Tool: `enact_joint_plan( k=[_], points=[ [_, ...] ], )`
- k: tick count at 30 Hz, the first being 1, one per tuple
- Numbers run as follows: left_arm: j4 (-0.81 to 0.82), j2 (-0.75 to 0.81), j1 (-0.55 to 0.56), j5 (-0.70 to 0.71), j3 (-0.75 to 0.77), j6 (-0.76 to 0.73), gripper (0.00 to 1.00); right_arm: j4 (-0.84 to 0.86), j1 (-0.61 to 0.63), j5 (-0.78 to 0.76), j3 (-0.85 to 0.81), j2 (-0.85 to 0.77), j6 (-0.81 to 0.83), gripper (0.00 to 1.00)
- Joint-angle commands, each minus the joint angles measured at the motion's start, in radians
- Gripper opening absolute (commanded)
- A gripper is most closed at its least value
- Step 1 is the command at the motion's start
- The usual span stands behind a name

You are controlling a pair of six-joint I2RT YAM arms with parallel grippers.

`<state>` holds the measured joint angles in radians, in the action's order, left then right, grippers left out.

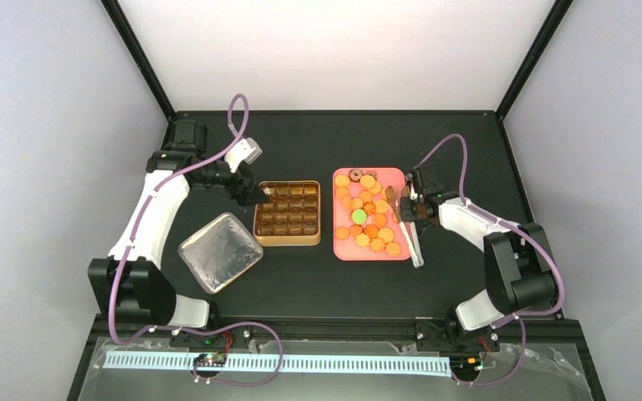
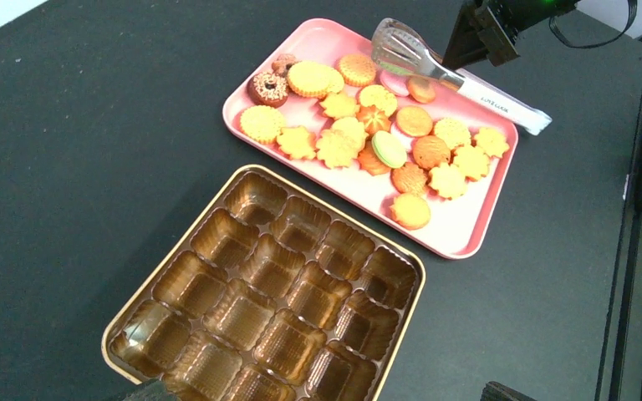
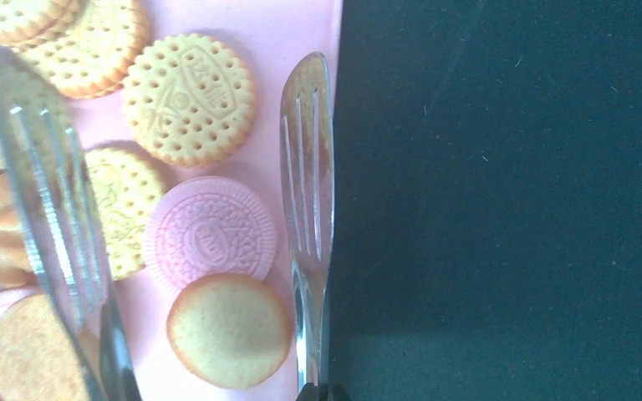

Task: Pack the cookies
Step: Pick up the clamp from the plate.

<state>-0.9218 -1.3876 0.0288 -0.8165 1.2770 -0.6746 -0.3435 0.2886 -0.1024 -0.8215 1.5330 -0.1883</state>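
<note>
Cookies (image 2: pixel 334 146) are all seen on the pink tray (image 2: pixel 460 238), right of centre on the black surface (image 1: pixel 318 276). None is seen in the tin (image 2: pixel 401 351). Most are orange-golden, round or flower-shaped. One green (image 2: pixel 389 149) is sat mid-pile. A dark ring one (image 2: pixel 269 86) is placed at the tray's far-left corner.

Right gripper (image 1: pixel 410 207) is closed on the tongs (image 1: pixel 415 246), over the tray's right edge. The tongs' white handle is run toward the near side, along that edge. The tong blades are pointed at the far end of the pile.

In the right wrist view the two blades are seen spread apart above the cookies. The right blade (image 3: pixel 309 184) is lined up with the tray's right rim. The left blade (image 3: pixel 50 209) is laid across the pale biscuits. Between the blades are seen a pink cookie (image 3: pixel 209 238), a plain round golden one (image 3: pixel 230 330) just beside it, and an embossed pale one (image 3: pixel 188 98). Blade contact with any cookie cannot be told.

Left gripper (image 1: pixel 252 196) is wide open, with nothing held. It is hung over the tin's far-left corner.

The tin is placed just left of the tray, apart from it, with its brown pocket liner exposed. The silver lid (image 1: pixel 220 251) is laid flat near-left of the tin, turned at an angle, close to it but apart.
</note>
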Motion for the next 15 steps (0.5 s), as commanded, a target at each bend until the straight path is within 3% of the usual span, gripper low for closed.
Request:
enact_joint_plan(
  k=[1, 8, 12, 15],
  points=[
    [-0.046, 0.020, 0.016, -0.063, 0.061, -0.071, 0.99, 0.015, 0.026, -0.004, 0.015, -0.073, 0.000, 0.01],
    [-0.197, 0.025, 0.035, -0.195, 0.110, -0.258, 0.99, 0.001, 0.133, -0.051, -0.013, -0.221, 0.064, 0.01],
    [-0.359, 0.042, 0.036, -0.287, 0.151, -0.469, 0.99, -0.002, 0.268, -0.078, -0.040, -0.293, 0.126, 0.01],
    [-0.411, 0.063, 0.053, -0.278, 0.180, -0.549, 0.99, -0.022, 0.376, -0.109, -0.081, -0.312, 0.168, 0.01]
  ],
)
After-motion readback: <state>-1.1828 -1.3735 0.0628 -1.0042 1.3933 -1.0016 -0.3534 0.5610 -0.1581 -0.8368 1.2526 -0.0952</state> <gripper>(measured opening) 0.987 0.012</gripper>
